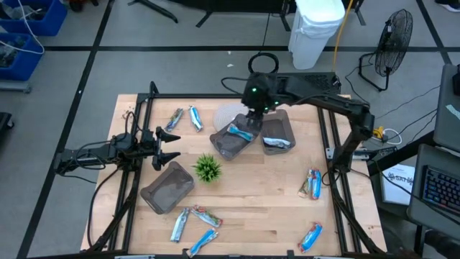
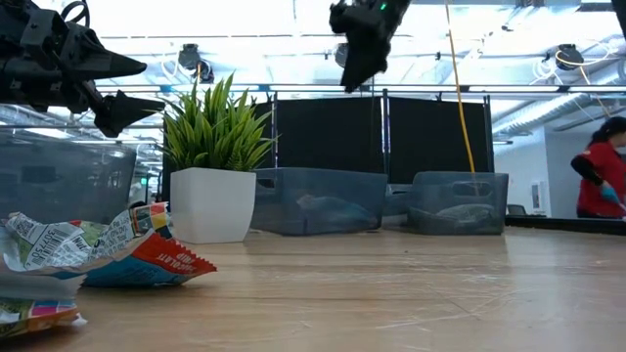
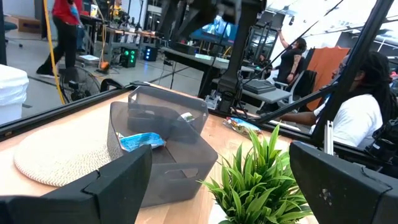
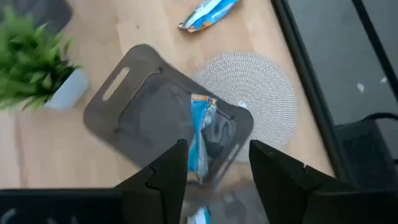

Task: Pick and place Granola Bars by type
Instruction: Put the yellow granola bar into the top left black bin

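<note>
On your wooden table [image 1: 273,208], the right gripper [image 4: 214,163] hangs half-open and seemingly empty over the tilted tray [image 1: 231,141] holding a blue bar [image 4: 200,134], the left gripper [image 1: 170,144] waiting wide; next fetch another loose bar [image 1: 312,183].

Right gripper [image 1: 248,115]: raised above the tilted tray, fingers parted, empty. Left gripper [image 1: 172,146]: beside the plant, fingers wide apart.
</note>
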Controlling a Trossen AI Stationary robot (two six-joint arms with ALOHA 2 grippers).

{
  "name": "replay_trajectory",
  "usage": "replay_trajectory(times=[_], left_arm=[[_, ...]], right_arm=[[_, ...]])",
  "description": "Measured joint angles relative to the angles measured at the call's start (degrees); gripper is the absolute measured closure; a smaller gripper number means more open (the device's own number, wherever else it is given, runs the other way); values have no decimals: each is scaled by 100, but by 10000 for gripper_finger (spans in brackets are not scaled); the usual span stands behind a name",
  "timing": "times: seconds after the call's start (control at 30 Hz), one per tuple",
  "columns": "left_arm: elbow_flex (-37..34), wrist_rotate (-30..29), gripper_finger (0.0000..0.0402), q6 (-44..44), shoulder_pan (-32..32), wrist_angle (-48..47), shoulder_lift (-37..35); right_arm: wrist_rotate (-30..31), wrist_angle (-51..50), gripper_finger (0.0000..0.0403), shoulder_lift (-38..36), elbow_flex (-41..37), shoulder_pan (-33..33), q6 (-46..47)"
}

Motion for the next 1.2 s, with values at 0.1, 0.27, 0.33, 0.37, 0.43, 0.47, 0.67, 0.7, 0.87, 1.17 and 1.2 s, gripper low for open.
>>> replay_trajectory(times=[0.1,0.27,0.33,0.37,0.43,0.47,0.67,0.7,0.87,1.17,1.2], left_arm=[[-1,0,23,0,0,1,0],[0,0,23,0,1,2,0],[-2,0,23,0,2,2,0],[0,0,23,0,0,2,0],[-1,0,23,0,0,1,0],[-1,0,23,-1,0,2,0],[-2,0,23,0,2,0,0],[0,0,23,0,0,0,0],[-2,0,23,0,1,2,0],[-1,0,23,0,0,2,0],[-1,0,23,-1,0,2,0]], right_arm=[[-6,-592,240,-182,214,1,-405],[-128,-1444,242,-556,388,81,-1080],[-131,-1735,242,-708,388,161,-1379],[-132,-1859,242,-779,388,209,-1523],[-131,-2098,242,-918,388,307,-1770],[-130,-2198,242,-974,388,366,-1879],[-127,-2931,242,-1264,384,929,-3075],[-95,-2982,242,-1313,375,1066,-3281],[350,-2945,239,-1624,109,1904,-4144],[641,-2943,191,-2074,-1038,3112,-4046],[623,-2944,183,-2115,-1186,3222,-3928]])
